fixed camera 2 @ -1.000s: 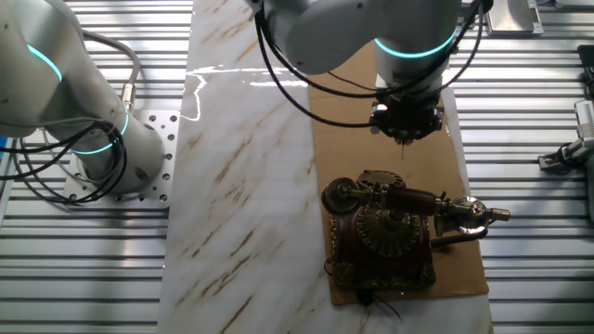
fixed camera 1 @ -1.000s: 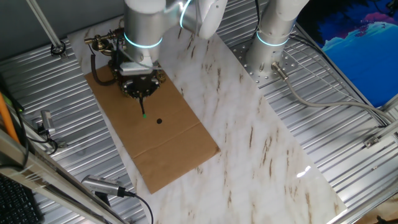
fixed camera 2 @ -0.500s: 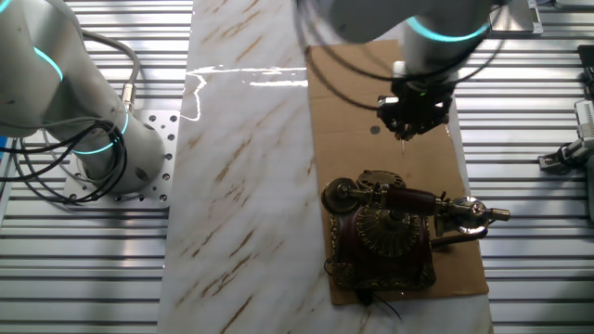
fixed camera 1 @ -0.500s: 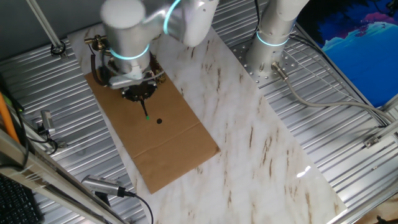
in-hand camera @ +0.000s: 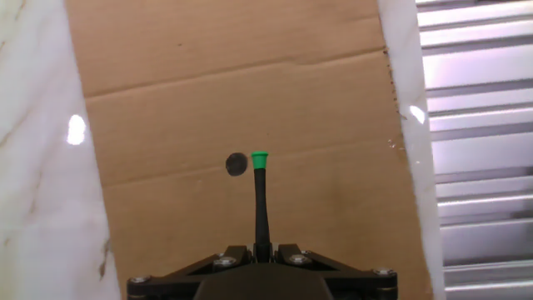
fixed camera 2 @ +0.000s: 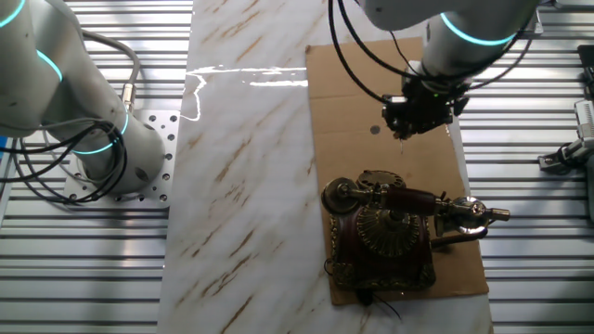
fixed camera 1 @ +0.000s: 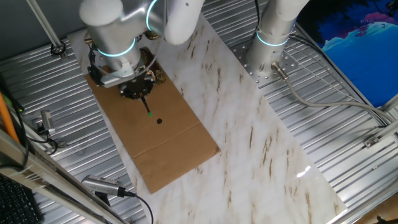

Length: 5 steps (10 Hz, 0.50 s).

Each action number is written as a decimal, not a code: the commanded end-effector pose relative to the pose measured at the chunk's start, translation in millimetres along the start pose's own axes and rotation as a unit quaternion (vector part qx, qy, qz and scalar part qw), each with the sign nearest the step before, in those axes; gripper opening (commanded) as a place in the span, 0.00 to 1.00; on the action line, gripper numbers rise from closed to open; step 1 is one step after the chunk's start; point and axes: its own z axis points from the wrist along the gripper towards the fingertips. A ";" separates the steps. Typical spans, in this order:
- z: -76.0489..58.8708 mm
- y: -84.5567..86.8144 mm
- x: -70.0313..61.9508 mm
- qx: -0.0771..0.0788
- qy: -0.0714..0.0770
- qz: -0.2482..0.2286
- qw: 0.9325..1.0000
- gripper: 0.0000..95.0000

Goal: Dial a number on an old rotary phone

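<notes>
Clamped on a thin black green-tipped stick (in-hand camera: 261, 200), the tool (fixed camera 2: 419, 113) hovers over brown cardboard (in-hand camera: 208, 75) on the marble table (fixed camera 2: 241, 167); the old rotary phone (fixed camera 2: 390, 232) sits nearby on the cardboard's end.

Black stick (in-hand camera: 261, 208) with green tip rising from the black pincer (in-hand camera: 260, 265); beyond it, plain brown cardboard (in-hand camera: 208, 75) on white, brown-veined marble surface (in-hand camera: 33, 167).

Looks like a robotics lab: ribbed aluminium bench (fixed camera 1: 348, 143) all around the marble slab (fixed camera 1: 249, 130), a bolted-down arm base (fixed camera 2: 121, 167), loose cables (fixed camera 1: 311, 102) beside it.
</notes>
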 end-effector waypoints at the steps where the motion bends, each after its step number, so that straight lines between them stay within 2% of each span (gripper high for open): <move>1: -1.8 2.0 3.2 0.044 0.024 0.029 0.998 0.00; 3: -3.8 3.6 3.0 0.045 0.023 0.035 0.998 0.00; 5: -5.2 4.6 3.2 0.052 0.016 0.034 0.998 0.00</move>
